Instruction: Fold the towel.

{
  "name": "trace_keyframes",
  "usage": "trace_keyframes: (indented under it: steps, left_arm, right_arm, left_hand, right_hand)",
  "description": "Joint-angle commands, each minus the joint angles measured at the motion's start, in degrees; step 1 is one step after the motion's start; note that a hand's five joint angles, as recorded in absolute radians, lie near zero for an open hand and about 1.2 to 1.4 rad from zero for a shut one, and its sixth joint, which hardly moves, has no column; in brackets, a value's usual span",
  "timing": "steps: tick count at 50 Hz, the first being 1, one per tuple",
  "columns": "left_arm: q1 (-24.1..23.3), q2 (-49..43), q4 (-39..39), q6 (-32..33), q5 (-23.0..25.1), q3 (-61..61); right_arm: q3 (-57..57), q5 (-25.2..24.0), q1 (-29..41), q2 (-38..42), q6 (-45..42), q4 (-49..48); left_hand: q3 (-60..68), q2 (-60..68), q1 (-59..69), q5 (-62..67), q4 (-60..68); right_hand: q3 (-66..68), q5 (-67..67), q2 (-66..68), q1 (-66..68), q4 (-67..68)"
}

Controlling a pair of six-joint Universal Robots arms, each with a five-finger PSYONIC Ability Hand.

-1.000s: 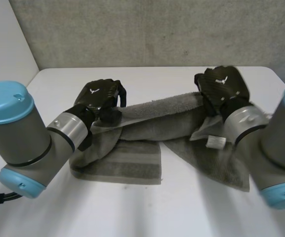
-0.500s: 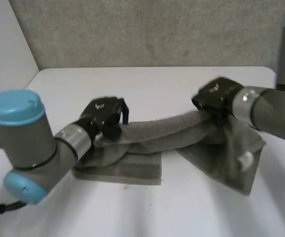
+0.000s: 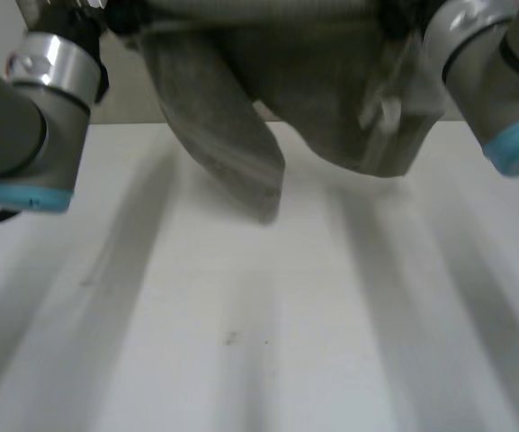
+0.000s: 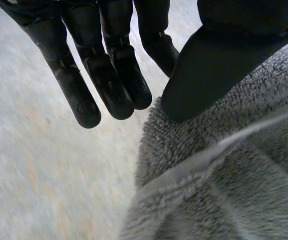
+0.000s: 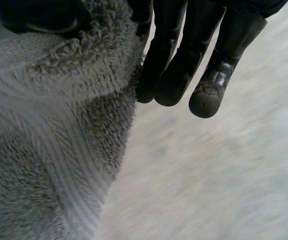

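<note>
The left robot hand [image 4: 109,75] is grasping the towel [image 4: 223,190]. In its wrist view its thumb [image 4: 218,65] is pressing on the cloth's hemmed edge while its fingers [image 4: 79,95] are reaching out straight past it. The right robot hand [image 5: 193,50] is gripping the towel too, with a thick roll of pile wedged between its thumb and its nearly straight fingers. In the head view the towel is hanging across the upper part of the frame, clear of the desk [image 3: 268,342]. It is running from the left arm [image 3: 34,108] at the upper left to the right arm [image 3: 502,81] at the upper right. One pointed flap is drooping toward the centre, and a broader lobe is sagging at the upper right, showing a small white label [image 3: 388,112].

The job is looking early to midway. The cloth is being carried bunched and uneven, and no tidy fold is lying on the desk. Laying it down, bringing edge to edge and smoothing are all waiting to be done.

The towel is showing as grey terry, thick and fuzzy, with a flatter woven band along the hem, and it is draping softly without holding any shape. The desk is looking plain, white and smooth, and the robot hands hard, black and matte.
</note>
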Motion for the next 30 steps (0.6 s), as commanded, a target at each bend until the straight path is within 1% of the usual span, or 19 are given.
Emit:
trace_keyframes:
  steps: [1, 2, 3, 5, 6, 8, 11, 13, 17, 18, 19, 21, 22, 24, 30]
  left_arm:
    - [-0.4, 2.0, -2.2, 1.2, 5.7, -16.6]
    - [-0.6, 2.1, -3.1, 2.5, 7.1, -20.3]
    - [-0.6, 2.1, -3.1, 2.5, 7.1, -20.4]
    - [-1.2, 1.5, -5.3, 6.3, 9.0, -27.9]
    - [-1.2, 1.5, -5.4, 6.3, 9.0, -27.9]
    - [-1.6, -0.5, -7.7, 11.0, 9.0, -33.4]
    - [-1.9, -2.1, -9.2, 12.8, 8.9, -34.9]
    - [-2.7, -2.9, -11.7, 14.4, 8.8, -36.9]
    - [-3.0, -2.5, -12.7, 14.2, 8.9, -37.5]
    - [-3.4, -1.7, -13.1, 14.0, 8.8, -37.6]
    - [-3.4, -1.7, -13.1, 14.0, 8.8, -37.6]
    - [-4.3, 0.7, -13.3, 13.9, 8.9, -37.9]
    - [-4.3, 0.8, -13.3, 13.9, 8.9, -37.9]
    - [-4.9, 2.2, -13.3, 13.9, 8.9, -37.9]
    - [-5.7, 2.2, -12.7, 14.2, 9.0, -37.8]
  right_arm:
    - [10.1, -4.2, -0.2, -0.1, 0.0, 16.7]
    - [13.5, -4.4, -0.5, -0.4, -0.1, 18.3]
    - [13.6, -4.4, -0.5, -0.4, -0.1, 18.3]
    - [20.7, -4.7, -0.7, -0.5, -0.2, 18.9]
    - [20.7, -4.7, -0.7, -0.5, -0.2, 18.9]
    - [27.4, -4.6, -0.9, -0.5, -0.8, 18.4]
    - [30.1, -4.4, -0.9, -0.3, -1.4, 18.1]
    - [34.6, -3.8, -0.9, -0.5, -2.9, 17.6]
    - [38.4, -3.9, -0.9, -2.1, -3.6, 17.5]
    - [40.3, -4.1, -0.9, -4.1, -3.6, 17.4]
    - [40.3, -4.1, -0.9, -4.1, -3.6, 17.4]
    - [43.7, -4.2, -1.2, -7.7, -3.8, 17.0]
    - [43.7, -4.2, -1.2, -7.8, -3.8, 16.9]
    - [46.9, -4.4, -2.8, -10.4, -4.0, 16.8]
    - [50.4, -4.2, -4.7, -12.8, -5.8, 16.0]
  left_hand:
    - [10.3, 10.2, 11.4, 10.7, 10.2]
    - [10.3, 10.2, 11.4, 10.7, 10.2]
    - [10.3, 10.2, 11.4, 10.7, 10.2]
    - [10.3, 10.2, 11.4, 10.7, 10.2]
    - [10.3, 10.2, 11.4, 10.7, 10.2]
    - [10.3, 10.2, 11.4, 10.7, 10.2]
    - [10.3, 10.2, 11.4, 10.7, 10.2]
    - [10.3, 10.2, 11.4, 10.7, 10.2]
    - [10.3, 10.2, 11.4, 10.7, 10.2]
    - [10.3, 10.2, 11.4, 10.7, 10.2]
    - [10.3, 10.2, 11.4, 10.7, 10.2]
    - [10.3, 10.2, 11.4, 10.7, 10.2]
    - [10.3, 10.2, 11.4, 10.7, 10.2]
    - [10.3, 10.2, 11.4, 10.7, 10.2]
    - [10.3, 10.2, 11.4, 10.7, 10.2]
  right_hand:
    - [3.7, 2.5, 4.7, 4.2, 3.3]
    - [3.7, 2.5, 4.7, 4.2, 3.3]
    - [3.7, 2.5, 4.7, 4.2, 3.3]
    - [3.7, 2.5, 4.7, 4.2, 3.3]
    - [3.7, 2.5, 4.7, 4.2, 3.3]
    - [3.7, 2.5, 4.7, 4.2, 3.3]
    - [3.7, 2.5, 4.7, 4.2, 3.3]
    - [3.7, 2.5, 4.7, 4.2, 3.3]
    - [3.7, 2.5, 4.7, 4.2, 3.3]
    - [3.7, 2.5, 4.7, 4.2, 3.3]
    - [3.7, 2.5, 4.7, 4.2, 3.3]
    - [3.7, 2.5, 4.7, 4.2, 3.3]
    - [3.7, 2.5, 4.7, 4.2, 3.3]
    - [3.7, 2.5, 4.7, 4.2, 3.3]
    - [3.7, 2.5, 4.7, 4.2, 3.3]
